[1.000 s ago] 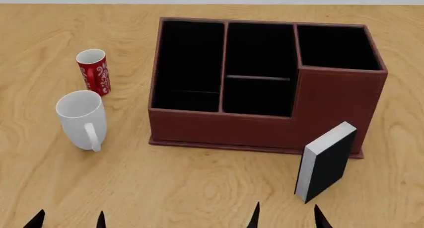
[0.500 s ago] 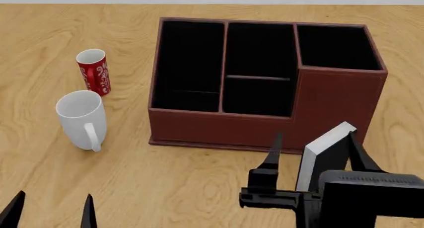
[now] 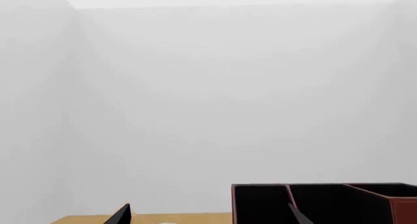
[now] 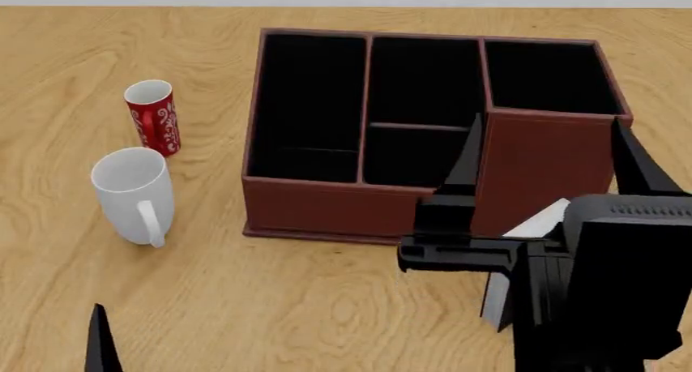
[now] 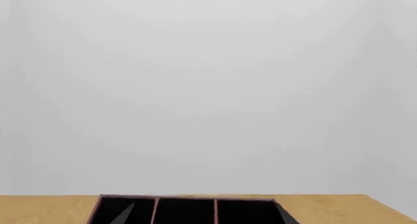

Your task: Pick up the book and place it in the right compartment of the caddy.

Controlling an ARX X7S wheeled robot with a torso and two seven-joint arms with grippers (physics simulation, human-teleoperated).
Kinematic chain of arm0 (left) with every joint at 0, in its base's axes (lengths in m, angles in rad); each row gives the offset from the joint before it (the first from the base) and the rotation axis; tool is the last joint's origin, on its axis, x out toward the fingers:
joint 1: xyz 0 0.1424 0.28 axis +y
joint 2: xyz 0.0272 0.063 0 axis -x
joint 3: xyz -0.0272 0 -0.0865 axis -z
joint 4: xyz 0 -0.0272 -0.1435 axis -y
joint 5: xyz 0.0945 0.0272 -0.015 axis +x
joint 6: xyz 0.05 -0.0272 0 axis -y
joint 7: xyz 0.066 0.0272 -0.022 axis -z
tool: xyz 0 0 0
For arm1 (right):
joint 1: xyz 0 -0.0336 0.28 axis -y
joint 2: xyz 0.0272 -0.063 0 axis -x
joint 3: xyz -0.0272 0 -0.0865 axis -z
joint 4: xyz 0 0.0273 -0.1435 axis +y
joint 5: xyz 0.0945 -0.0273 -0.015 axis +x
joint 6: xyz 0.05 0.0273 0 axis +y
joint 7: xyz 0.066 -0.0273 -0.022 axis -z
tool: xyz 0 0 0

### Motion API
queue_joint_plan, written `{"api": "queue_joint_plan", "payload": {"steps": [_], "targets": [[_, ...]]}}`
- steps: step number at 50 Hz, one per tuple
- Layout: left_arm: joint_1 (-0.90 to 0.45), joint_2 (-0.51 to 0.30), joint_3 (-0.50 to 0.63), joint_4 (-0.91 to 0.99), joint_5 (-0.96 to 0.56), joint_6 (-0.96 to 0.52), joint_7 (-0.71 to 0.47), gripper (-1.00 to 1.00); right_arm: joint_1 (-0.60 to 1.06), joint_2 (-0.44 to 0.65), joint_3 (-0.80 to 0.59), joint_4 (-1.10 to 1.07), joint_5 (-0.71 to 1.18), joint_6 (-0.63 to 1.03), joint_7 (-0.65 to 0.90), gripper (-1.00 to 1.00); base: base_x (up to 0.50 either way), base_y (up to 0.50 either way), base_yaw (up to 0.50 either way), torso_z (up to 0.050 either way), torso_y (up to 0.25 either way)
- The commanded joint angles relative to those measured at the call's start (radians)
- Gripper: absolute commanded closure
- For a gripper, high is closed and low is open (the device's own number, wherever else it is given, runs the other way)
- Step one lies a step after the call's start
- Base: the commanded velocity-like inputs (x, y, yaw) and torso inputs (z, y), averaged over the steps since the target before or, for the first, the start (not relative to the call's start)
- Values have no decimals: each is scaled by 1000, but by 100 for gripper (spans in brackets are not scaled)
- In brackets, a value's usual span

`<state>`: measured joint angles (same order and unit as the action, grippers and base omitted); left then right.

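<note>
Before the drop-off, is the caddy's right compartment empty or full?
Empty: the right compartment of the caddy shows only black lining; the book stands outside.

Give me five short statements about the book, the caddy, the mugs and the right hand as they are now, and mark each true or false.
1. The book stands on the table in front of the caddy, outside it. True.
2. The right compartment already holds the book. False: it shows only its black lining.
3. The right hand is open, its two fingers spread wide above the book. True.
4. The white mug sits inside the caddy's long left section. False: it stands on the table to the caddy's left.
5. The red mug lies tipped on its side. False: it stands upright, behind the white mug.
</note>
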<state>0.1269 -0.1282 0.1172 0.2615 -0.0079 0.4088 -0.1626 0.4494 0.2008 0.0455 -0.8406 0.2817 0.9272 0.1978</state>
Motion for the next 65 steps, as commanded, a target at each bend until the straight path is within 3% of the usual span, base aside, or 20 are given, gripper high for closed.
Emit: {"api": "queue_joint_plan", "payload": {"steps": [1, 10, 65], "targets": [[21, -7, -4, 34, 35, 63, -38, -100, 102, 11, 40, -104, 54, 146, 18, -100, 0, 0, 0, 0, 0], [42, -11, -13, 54, 91, 154, -78, -100, 134, 16, 56, -125, 71, 195, 33, -100, 0, 0, 0, 0, 0], [56, -62, 29, 82, 62, 166, -118, -100, 138, 40, 57, -121, 120, 187, 72, -100, 198, 0, 0, 0, 0]]}}
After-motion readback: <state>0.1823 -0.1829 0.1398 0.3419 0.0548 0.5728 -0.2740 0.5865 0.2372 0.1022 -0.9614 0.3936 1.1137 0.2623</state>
